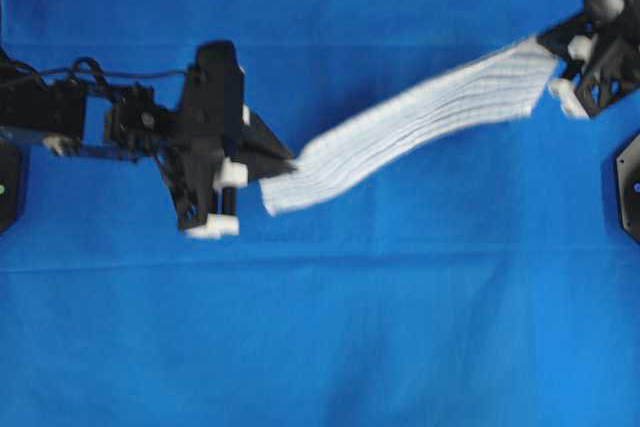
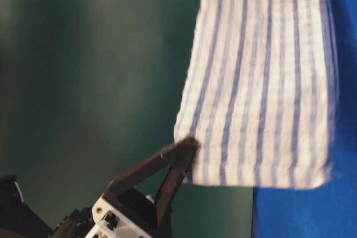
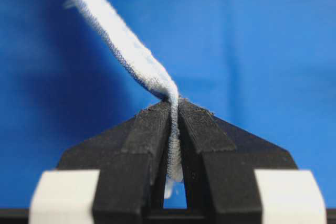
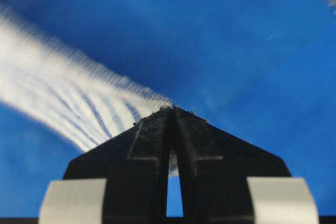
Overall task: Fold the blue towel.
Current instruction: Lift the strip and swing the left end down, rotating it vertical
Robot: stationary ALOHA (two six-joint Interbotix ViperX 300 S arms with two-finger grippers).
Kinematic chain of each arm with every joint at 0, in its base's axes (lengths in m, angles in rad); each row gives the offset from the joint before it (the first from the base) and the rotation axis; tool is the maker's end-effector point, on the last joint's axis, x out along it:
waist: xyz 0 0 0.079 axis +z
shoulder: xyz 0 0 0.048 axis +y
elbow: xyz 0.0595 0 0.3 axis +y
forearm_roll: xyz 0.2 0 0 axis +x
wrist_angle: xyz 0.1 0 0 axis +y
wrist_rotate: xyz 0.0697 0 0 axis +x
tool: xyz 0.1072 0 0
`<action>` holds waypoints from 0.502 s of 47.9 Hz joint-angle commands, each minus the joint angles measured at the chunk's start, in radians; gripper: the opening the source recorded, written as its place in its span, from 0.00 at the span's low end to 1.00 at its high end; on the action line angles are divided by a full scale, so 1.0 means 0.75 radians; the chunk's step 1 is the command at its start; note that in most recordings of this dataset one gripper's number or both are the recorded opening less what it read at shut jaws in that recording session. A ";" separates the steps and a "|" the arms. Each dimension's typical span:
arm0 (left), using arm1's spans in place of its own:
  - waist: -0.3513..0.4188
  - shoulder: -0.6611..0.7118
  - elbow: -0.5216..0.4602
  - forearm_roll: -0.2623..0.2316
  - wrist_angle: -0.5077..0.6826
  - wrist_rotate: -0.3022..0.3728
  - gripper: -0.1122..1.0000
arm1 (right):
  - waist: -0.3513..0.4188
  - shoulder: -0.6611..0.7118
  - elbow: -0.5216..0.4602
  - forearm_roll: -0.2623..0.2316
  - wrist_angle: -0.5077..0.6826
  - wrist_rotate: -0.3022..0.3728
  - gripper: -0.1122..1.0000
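I note both grippers, left (image 1: 285, 159) and right (image 1: 548, 45), clamped on opposite corners of the striped towel (image 1: 420, 122); it appears light and limp, best gripped at corners.

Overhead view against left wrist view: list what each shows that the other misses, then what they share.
Only overhead: the whole towel stretched as a band between both arms, with the right end effector shut on its far end.

Only left wrist: the cloth edge pinched between the closed fingers close up, a bit of it poking out behind the tips.

Both: the left end effector gripping the towel over the blue backdrop.
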 commanded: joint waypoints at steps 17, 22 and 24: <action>-0.151 0.233 -0.188 -0.002 -0.155 -0.045 0.12 | -0.192 0.317 -0.153 -0.080 -0.340 -0.016 0.13; -0.168 0.292 -0.247 -0.004 -0.155 -0.049 0.12 | -0.196 0.423 -0.227 -0.094 -0.385 -0.016 0.13; -0.174 0.315 -0.268 -0.002 -0.155 -0.049 0.12 | -0.194 0.460 -0.254 -0.100 -0.395 -0.016 0.13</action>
